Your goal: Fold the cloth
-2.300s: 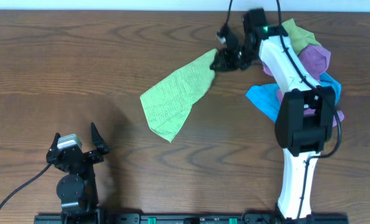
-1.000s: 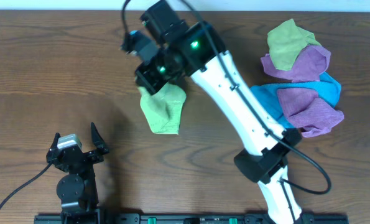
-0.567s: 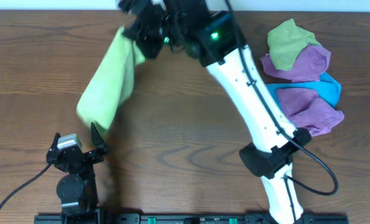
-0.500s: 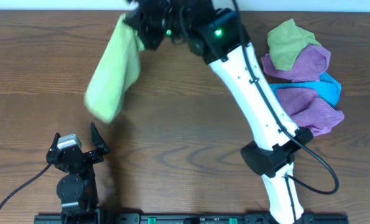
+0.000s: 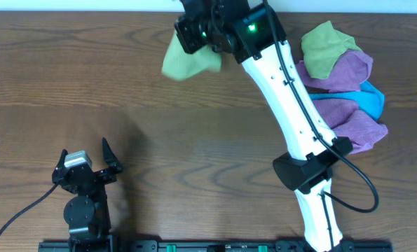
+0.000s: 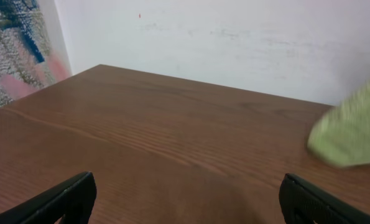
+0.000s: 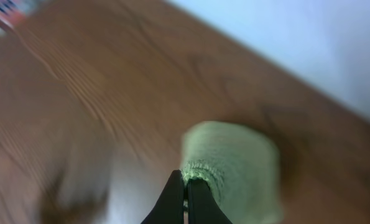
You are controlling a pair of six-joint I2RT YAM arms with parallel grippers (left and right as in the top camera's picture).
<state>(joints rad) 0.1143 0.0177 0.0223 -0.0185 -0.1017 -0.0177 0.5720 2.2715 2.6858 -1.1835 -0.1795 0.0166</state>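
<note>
Left fingers (image 6: 63, 199): 1 pair, spread wide, empty, lower left of the overhead frame.
Cloth (image 5: 188, 61): 1, lime-green, bunched and blurred, upper centre, held above the bench (image 5: 194, 154); trails to the front of the grip; long axis unclear.
Right fingers (image 7: 185, 186): 1 pair, pinched on the cloth's edge.
Pile, upper right: 1 olive-green cloth (image 5: 324, 45), 2 purple cloths (image 5: 352, 70), 1 blue cloth (image 5: 369, 98), heaped together.
</note>
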